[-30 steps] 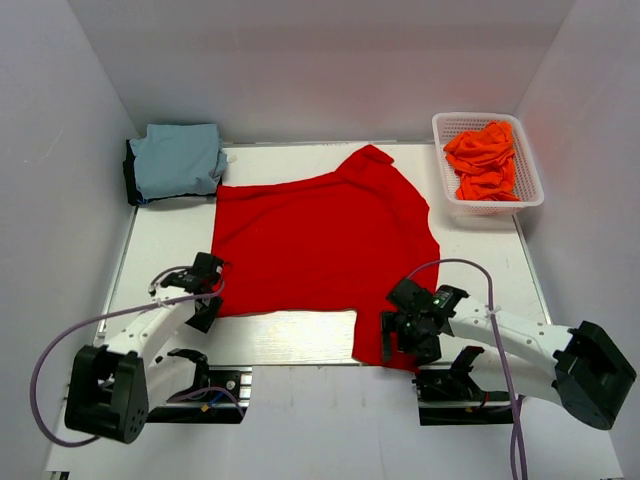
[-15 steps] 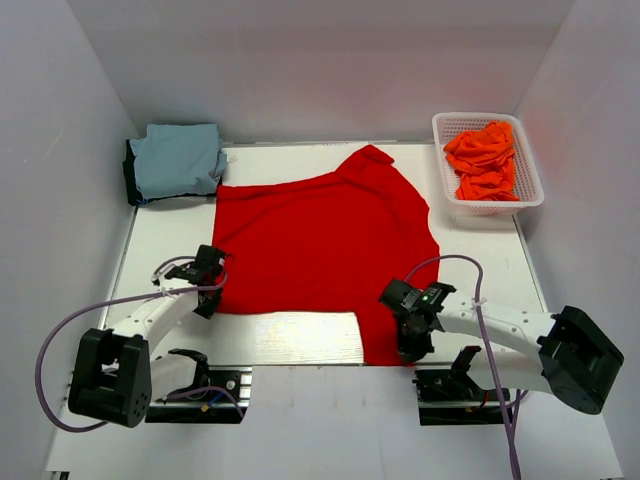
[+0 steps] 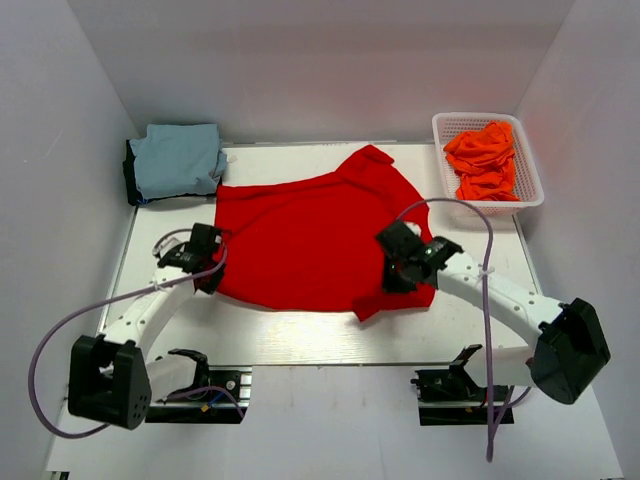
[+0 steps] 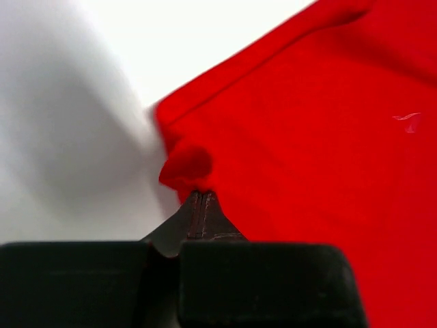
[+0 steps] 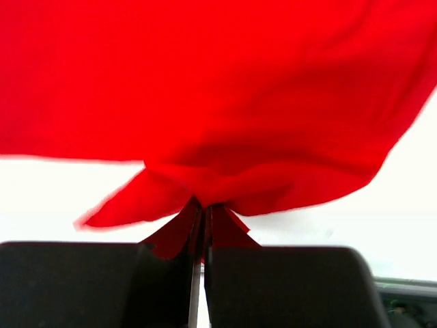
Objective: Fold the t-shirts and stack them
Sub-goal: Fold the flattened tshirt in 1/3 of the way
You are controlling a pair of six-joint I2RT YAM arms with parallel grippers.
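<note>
**Both claws pinch the red shirt's near edge, ready to fold**

The bright red cloth t-shirt (image 3: 310, 235) lies spread in the middle of the white counter (image 3: 300, 340). Its longer span runs left to right, and one pointed part aims at the far wall. The left claw (image 4: 201, 196) is clamped on a bunched near-left corner. The right claw (image 5: 203, 205) grips the near-right edge, held off the counter so the cloth drapes. Both grips look set for carrying that edge away from the arms.

Overhead view facing down, close wrist views, all sharing red t-shirt (image 3: 310, 240)
</note>
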